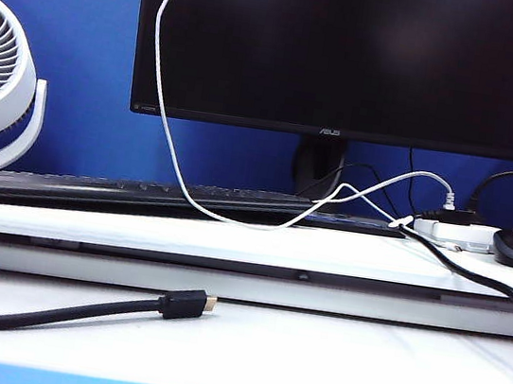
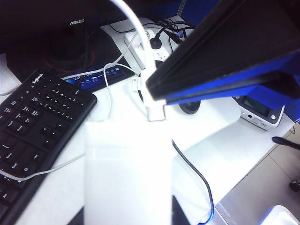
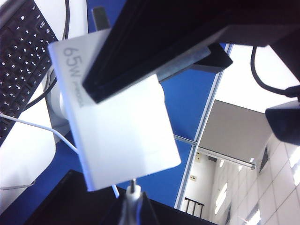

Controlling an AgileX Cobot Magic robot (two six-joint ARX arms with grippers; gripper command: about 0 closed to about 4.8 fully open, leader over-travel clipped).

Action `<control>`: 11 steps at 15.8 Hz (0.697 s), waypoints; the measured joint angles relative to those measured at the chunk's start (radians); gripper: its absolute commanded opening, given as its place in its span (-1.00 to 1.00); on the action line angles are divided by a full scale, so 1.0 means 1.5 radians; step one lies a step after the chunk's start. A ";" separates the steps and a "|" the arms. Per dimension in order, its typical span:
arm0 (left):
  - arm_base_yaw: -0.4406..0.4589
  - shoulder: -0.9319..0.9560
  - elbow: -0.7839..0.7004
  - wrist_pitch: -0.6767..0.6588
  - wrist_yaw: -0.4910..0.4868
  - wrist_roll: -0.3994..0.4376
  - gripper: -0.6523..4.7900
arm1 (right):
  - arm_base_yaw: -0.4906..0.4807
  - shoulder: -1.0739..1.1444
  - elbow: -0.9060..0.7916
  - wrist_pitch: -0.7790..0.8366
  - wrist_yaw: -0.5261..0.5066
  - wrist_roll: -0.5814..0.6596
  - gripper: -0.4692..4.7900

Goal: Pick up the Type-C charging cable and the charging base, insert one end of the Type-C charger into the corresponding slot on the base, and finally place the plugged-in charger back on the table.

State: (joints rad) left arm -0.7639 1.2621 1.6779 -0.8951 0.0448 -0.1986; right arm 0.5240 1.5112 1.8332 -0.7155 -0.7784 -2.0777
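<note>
White glossy block charging base (image 3: 123, 136) sits clamped in the left gripper (image 3: 140, 61), above the desk.
Right gripper (image 2: 157, 101) pinches the thin white Type-C cable's connector (image 2: 153, 110), its silver tip meeting the base's end face, in line.

The right gripper (image 2: 154, 101) shows one long black finger (image 2: 225, 42), flat-sided and ridged at the edge, with a blue underside. The left gripper (image 3: 122, 75) has a broad matte black finger (image 3: 154, 37), square-cut, backed by a grey metal strip (image 3: 187, 63).
</note>
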 measured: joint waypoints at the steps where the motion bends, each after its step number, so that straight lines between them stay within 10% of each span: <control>1: 0.000 0.000 0.000 0.000 0.002 -0.001 -0.70 | 0.000 0.000 0.000 -0.001 0.000 0.000 -0.81; 11: 0.000 0.000 0.003 0.008 0.019 -0.013 -0.70 | 0.000 -0.004 0.000 -0.006 0.025 0.000 -0.81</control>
State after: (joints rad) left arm -0.7639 1.2621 1.6825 -0.8833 0.0727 -0.2184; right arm 0.5243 1.5059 1.8332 -0.7246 -0.7410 -2.0777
